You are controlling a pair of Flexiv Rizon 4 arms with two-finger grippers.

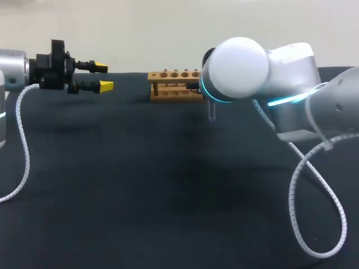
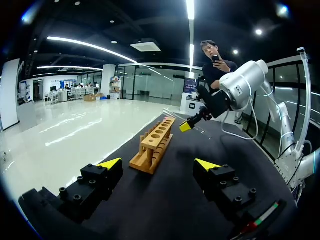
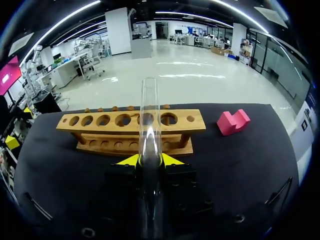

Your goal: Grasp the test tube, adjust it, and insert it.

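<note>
A dark surface [image 1: 112, 185] with a wooden rack [image 3: 130, 131] of round holes standing near its far edge. The right gripper [image 3: 149, 160] is closed on a clear test tube [image 3: 150, 120]. Both yellow tips press the glass from either side, low on its length. The tube runs out ahead of the fingers toward the rack, held above the surface and not in any hole. In the right wrist view it crosses one of the holes toward the rack's pink-block end, though it appears to be short of the rack rather than over it. A pink block [image 3: 232, 121] lies on the surface beside that end. The left gripper [image 2: 157, 165] hangs wide open and empty, well apart from the rack, facing it end-on.

The step in hand looks like the adjusting. To do it well, bring the tube fully upright before moving over the rack, since a tilted tube will catch on the hole's rim. Centre it over one hole, then lower it slowly and straight. Keep the grip firm but gentle — glass is slippery and brittle. If the hold needs changing, the open left gripper could steady the tube.
</note>
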